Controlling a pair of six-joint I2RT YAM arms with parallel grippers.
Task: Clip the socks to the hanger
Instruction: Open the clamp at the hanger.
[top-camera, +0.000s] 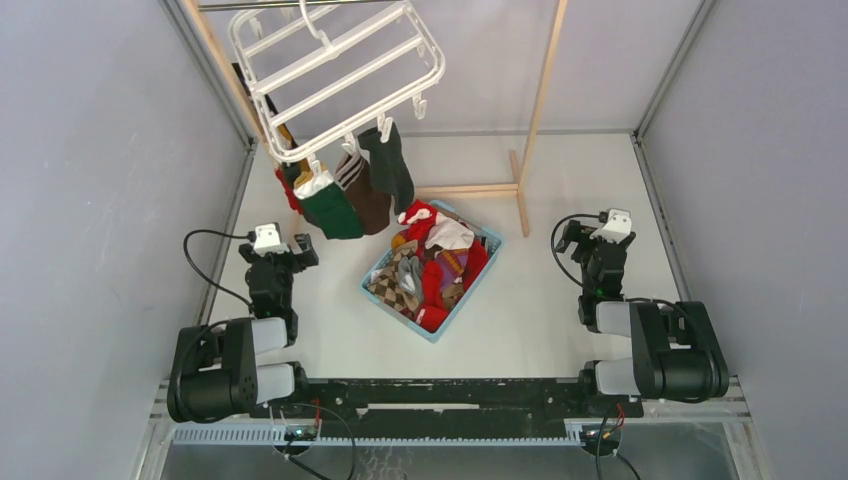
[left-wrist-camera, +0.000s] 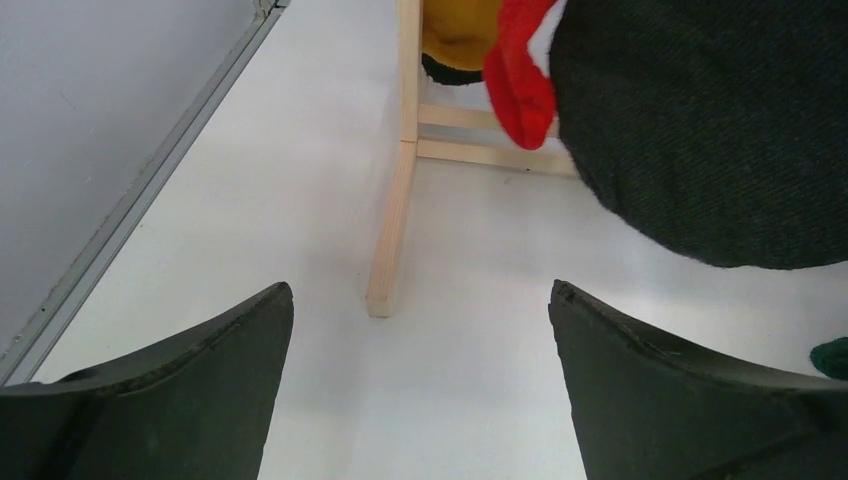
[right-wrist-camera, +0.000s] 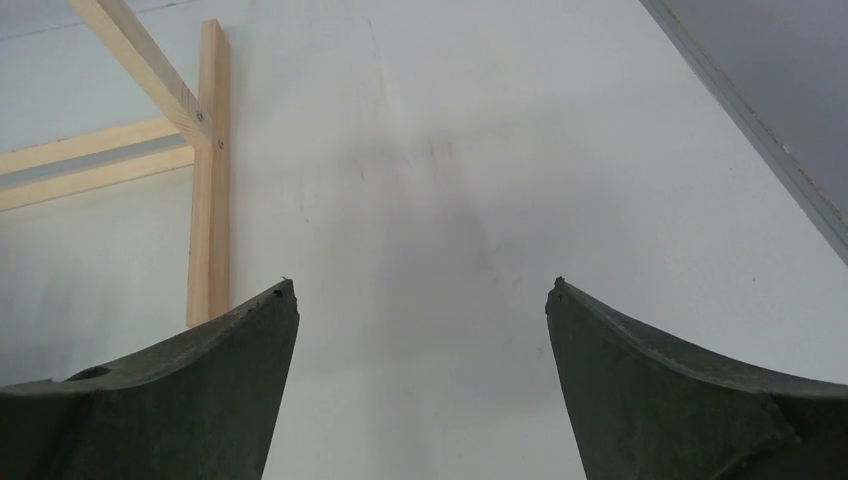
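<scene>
My left gripper (left-wrist-camera: 420, 292) and right gripper (right-wrist-camera: 420, 285) stood with jaws apart. At upper left, the white plastic rectangular hanger (top-camera: 438, 62) carried several mixed-colour fabric socks (top-camera: 335, 212).

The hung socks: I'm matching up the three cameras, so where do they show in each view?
Top external: the hung socks dangle from the hanger, upper left of centre.
Left wrist: top right, a dark sock with a red sock beside it.
Right wrist: not in it.
Shared landmark: the wooden rack, with its foot at top centre in left wrist and upper left in right wrist.
</scene>
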